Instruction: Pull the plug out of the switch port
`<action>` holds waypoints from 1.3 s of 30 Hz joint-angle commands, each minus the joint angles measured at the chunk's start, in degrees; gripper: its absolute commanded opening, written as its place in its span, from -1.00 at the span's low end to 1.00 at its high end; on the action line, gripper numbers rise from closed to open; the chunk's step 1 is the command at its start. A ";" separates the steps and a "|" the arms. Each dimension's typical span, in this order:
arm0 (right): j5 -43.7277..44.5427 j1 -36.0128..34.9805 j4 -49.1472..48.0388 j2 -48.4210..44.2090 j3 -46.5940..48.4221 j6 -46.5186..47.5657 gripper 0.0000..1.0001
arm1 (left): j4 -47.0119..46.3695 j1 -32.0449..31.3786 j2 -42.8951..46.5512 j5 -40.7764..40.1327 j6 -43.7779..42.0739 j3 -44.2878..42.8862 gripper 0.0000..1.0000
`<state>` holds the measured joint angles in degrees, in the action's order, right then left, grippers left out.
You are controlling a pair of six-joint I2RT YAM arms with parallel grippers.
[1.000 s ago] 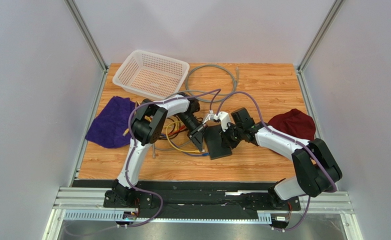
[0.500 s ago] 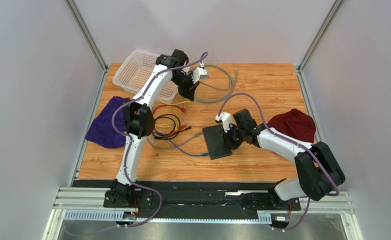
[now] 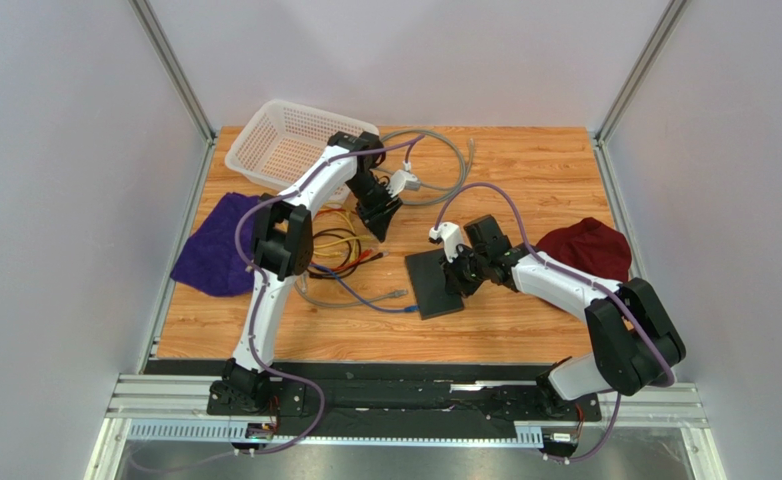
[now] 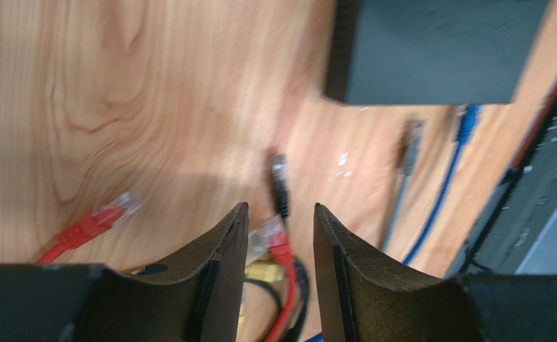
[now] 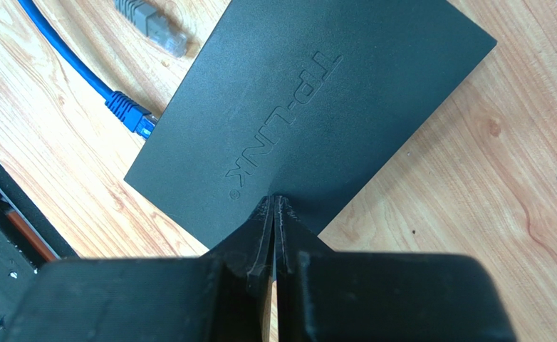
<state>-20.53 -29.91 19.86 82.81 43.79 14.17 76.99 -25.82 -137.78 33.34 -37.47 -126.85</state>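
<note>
Flat matte black switch box [image 3: 433, 290] sits centre frame, long axis approx top-to-bottom, port edge facing left. R gripper [image 5: 274, 203] is closed tight, tips pressing on its top. Blue cable plug [image 5: 128, 116] appears seated at lower-left port. L gripper [image 4: 278, 214], narrowly parted and empty, hangs up-left of switch.

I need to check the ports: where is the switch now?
In the top view the switch lies flat just right of centre, under the right gripper, between the cable tangle on its left and the maroon cloth on its right.
</note>
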 commanded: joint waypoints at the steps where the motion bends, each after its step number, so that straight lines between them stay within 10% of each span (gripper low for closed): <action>1: 1.20 0.20 1.41 1.22 -0.02 0.24 -0.92 | 3.42 -2.30 7.25 8.13 4.68 -2.27 -0.07; 17: 1.81 0.20 1.41 -0.45 -0.99 -0.46 -0.91 | -16.78 -9.15 19.38 17.20 17.16 29.97 -0.08; 39: 2.52 0.47 0.71 0.34 -0.72 -0.55 -0.92 | -18.37 -10.74 13.59 16.93 18.31 32.10 -0.19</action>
<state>-19.99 -29.69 19.99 82.13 43.31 13.34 57.69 -36.77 -123.70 50.43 -17.34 -93.49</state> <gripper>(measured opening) 0.043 0.407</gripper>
